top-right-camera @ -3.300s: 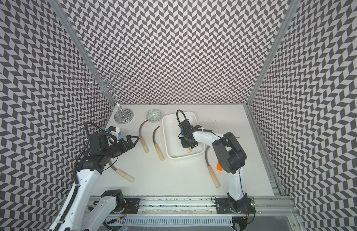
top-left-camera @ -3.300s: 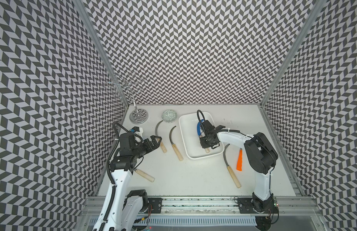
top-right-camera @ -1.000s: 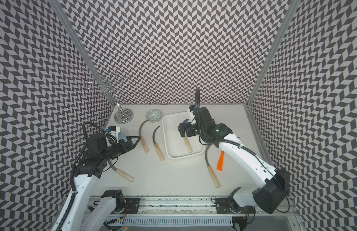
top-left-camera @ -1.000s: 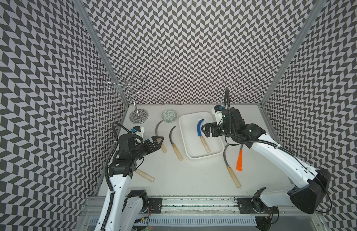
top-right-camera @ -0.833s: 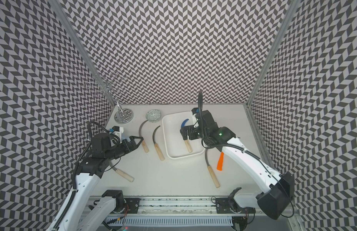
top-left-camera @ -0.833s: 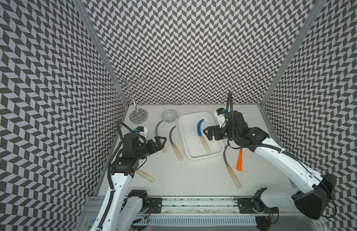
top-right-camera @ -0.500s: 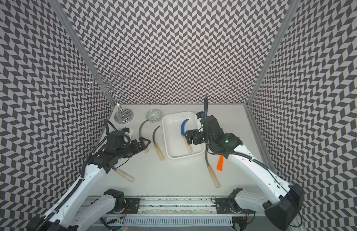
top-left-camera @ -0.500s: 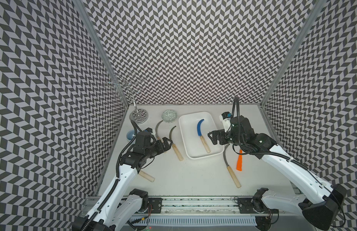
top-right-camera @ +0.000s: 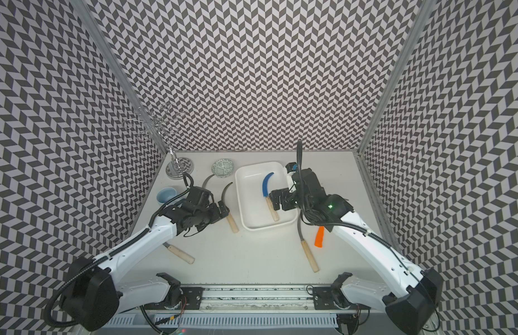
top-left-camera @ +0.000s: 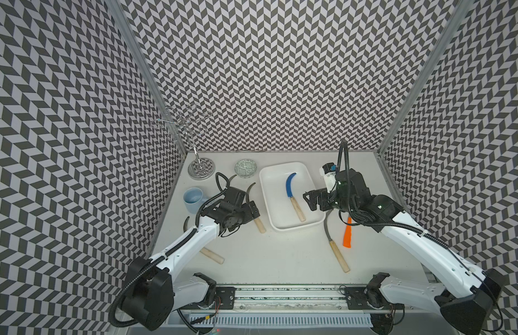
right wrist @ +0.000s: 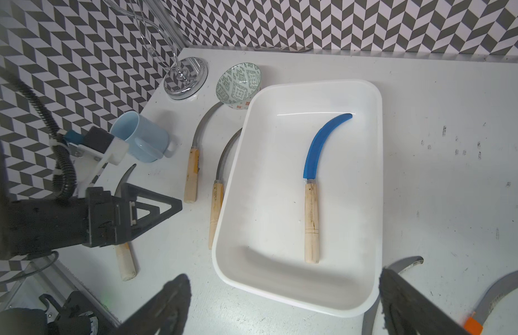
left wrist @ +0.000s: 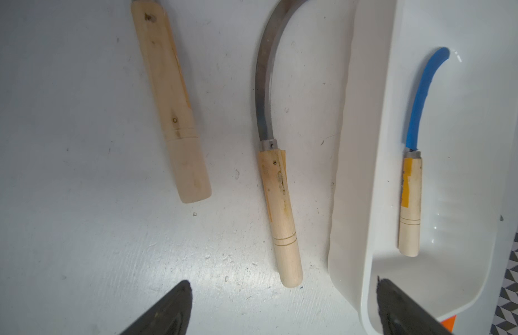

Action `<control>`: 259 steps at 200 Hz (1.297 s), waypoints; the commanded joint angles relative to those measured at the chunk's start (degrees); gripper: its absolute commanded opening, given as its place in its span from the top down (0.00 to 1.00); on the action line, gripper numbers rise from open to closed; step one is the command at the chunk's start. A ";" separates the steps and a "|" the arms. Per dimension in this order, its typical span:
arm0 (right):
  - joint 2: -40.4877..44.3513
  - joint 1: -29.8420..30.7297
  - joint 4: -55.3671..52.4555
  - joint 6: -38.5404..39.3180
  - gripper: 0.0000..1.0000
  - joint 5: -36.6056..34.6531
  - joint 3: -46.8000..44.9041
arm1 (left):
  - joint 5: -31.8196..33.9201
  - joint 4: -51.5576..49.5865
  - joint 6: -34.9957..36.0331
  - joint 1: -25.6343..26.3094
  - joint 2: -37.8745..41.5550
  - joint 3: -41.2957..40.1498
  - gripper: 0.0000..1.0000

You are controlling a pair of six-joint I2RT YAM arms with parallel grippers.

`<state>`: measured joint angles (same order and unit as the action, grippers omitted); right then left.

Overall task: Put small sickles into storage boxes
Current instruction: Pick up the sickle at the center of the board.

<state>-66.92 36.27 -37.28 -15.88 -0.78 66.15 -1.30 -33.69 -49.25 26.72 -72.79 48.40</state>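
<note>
Lying flat inside the white tray [top-left-camera: 276, 208], one blue-bladed sickle [top-left-camera: 292, 199].

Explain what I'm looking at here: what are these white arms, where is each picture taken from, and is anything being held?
These are two white robot arms mounted at the front edge of the table, each ending in a black two-fingered pincer. Two pictures look down from overhead and are nearly identical. The other two come from cameras on the wrists, looking past the fingertips. The left pincer is open above a grey-bladed sickle. The right pincer is open at the rim of the white tray. Neither holds anything. One blue-bladed sickle lies in the tray. Five more lie on the table, among them an orange-handled sickle. At the back stand a light-blue mug, a patterned bowl and a chrome wire stand.
</note>
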 commanded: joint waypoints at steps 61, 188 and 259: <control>2.76 0.23 2.93 1.24 0.00 -1.86 -2.25 | 7.24 -1.38 -5.28 4.04 -6.85 3.73 0.03; 3.48 -0.02 4.23 1.38 0.00 -3.00 -4.69 | 5.88 0.32 -8.29 4.67 -16.32 7.17 0.22; 4.51 -0.32 4.54 1.35 0.00 -3.18 -5.41 | 5.05 0.31 -9.62 4.83 -21.63 8.74 0.31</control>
<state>-63.92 36.21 -35.48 -15.00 -3.22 60.99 3.31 -33.67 -57.45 31.16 -93.19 55.64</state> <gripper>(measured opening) 0.998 0.709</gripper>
